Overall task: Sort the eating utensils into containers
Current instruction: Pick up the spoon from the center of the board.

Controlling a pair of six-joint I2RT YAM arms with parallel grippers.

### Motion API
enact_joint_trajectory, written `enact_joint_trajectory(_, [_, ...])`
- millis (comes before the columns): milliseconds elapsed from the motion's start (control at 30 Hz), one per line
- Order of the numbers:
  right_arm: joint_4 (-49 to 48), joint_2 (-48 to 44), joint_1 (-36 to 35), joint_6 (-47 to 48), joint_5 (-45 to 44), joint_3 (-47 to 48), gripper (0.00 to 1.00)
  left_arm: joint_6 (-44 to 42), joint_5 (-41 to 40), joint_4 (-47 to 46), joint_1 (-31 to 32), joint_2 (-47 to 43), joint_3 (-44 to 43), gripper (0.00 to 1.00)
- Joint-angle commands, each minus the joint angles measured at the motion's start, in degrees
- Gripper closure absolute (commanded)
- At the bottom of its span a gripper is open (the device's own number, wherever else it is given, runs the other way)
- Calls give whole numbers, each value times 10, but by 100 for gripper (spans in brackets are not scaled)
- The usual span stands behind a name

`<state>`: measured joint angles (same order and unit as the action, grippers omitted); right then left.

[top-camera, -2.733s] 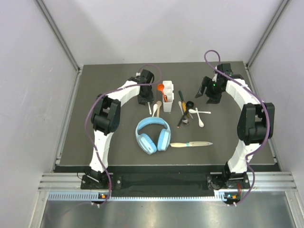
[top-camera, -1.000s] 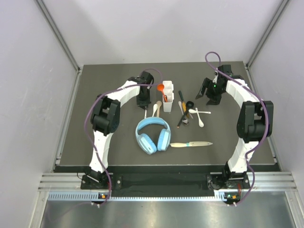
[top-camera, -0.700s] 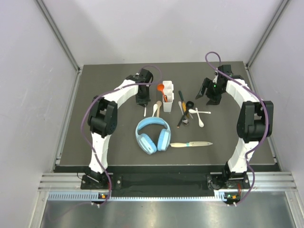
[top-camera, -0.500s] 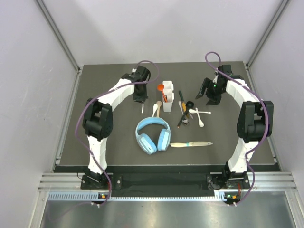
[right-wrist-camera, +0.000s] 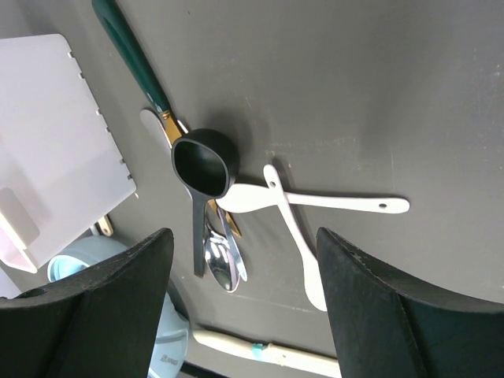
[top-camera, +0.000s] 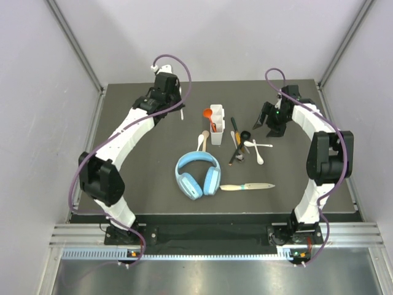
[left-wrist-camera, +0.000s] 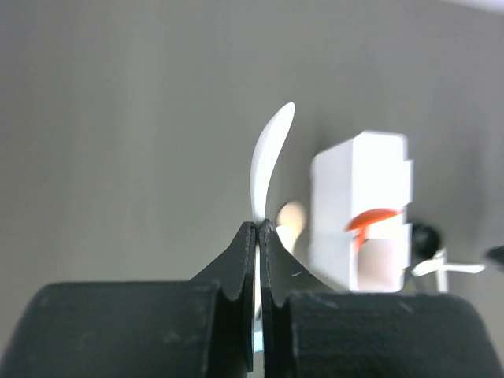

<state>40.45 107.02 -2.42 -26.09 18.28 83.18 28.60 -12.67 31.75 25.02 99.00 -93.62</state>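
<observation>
My left gripper point(top-camera: 178, 106) hangs over the back left of the mat, shut on a white plastic spoon point(top-camera: 182, 114) that sticks out past the fingertips point(left-wrist-camera: 268, 157). The white caddy point(top-camera: 217, 125) stands to its right with an orange-red spoon point(top-camera: 208, 114) in it. A wooden spoon point(top-camera: 202, 139) lies beside the caddy. My right gripper point(right-wrist-camera: 244, 236) is open above a pile: a black scoop point(right-wrist-camera: 205, 165), two white spoons point(right-wrist-camera: 331, 201), a metal spoon point(right-wrist-camera: 221, 264) and a green-handled utensil point(right-wrist-camera: 130, 55). A wooden-handled knife point(top-camera: 247, 186) lies nearer the front.
Light-blue headphones point(top-camera: 198, 174) lie in the middle of the dark mat, in front of the caddy. Grey walls with metal rails close in the left, right and back sides. The mat's front edge point(top-camera: 209, 214) runs just ahead of the arm bases.
The left arm has lifted the white spoon off the mat beside the caddy and swung it up and back to the left. The right arm has not moved.
</observation>
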Motion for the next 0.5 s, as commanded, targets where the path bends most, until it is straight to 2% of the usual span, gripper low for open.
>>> enact_joint_trajectory(0, [-22, -38, 6, 2, 3, -7, 27, 15, 11, -131, 12, -53, 51, 100])
enact_joint_trajectory(133, [-33, -53, 6, 9, 2, -20, 27, 15, 37, -239, 27, -65, 117, 100])
enact_joint_trajectory(333, [-61, -73, 7, 16, 1, -50, 27, -8, 11, -354, 80, -25, 142, 100])
enact_joint_trajectory(467, [-77, -95, 6, 16, 2, -74, 27, -25, -11, -389, 121, 2, 135, 100])
